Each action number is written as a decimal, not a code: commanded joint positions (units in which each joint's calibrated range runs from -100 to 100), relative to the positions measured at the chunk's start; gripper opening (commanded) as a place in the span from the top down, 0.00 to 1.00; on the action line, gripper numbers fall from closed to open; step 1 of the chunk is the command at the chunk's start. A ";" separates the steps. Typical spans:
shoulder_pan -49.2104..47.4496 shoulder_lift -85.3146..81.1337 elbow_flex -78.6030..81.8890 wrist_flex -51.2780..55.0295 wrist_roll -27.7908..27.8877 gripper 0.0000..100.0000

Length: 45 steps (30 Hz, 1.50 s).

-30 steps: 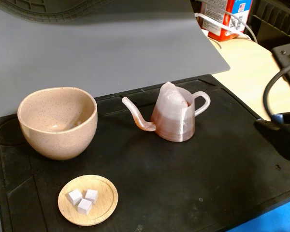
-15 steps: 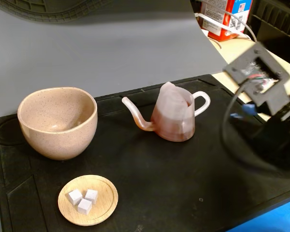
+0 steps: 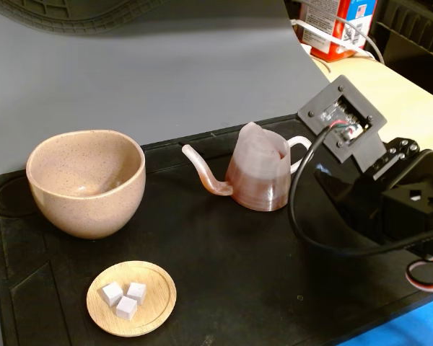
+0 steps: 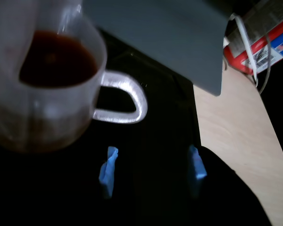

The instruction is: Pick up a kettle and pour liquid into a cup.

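Three things sit on the black mat point(image 3: 224, 274) in the fixed view: the cup point(image 3: 86, 182) at the left, a small wooden dish point(image 3: 131, 298) of white cubes point(image 3: 125, 298) near the front, and the kettle point(image 3: 258, 174) upright near the middle, spout toward the cup. Reddish-brown liquid point(image 4: 56, 59) shows inside the kettle in the wrist view. The hand point(image 4: 151, 172) hangs just right of the kettle's loop handle point(image 4: 125, 101), its blue-tipped fingers point(image 4: 108, 170) partly open and holding nothing, with the handle beyond them, untouched.
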 commanded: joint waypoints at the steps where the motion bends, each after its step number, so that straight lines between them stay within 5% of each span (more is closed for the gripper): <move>1: 0.26 1.59 -3.84 -1.70 0.27 0.81; 45: 0.56 17.03 -24.08 -1.70 3.27 0.77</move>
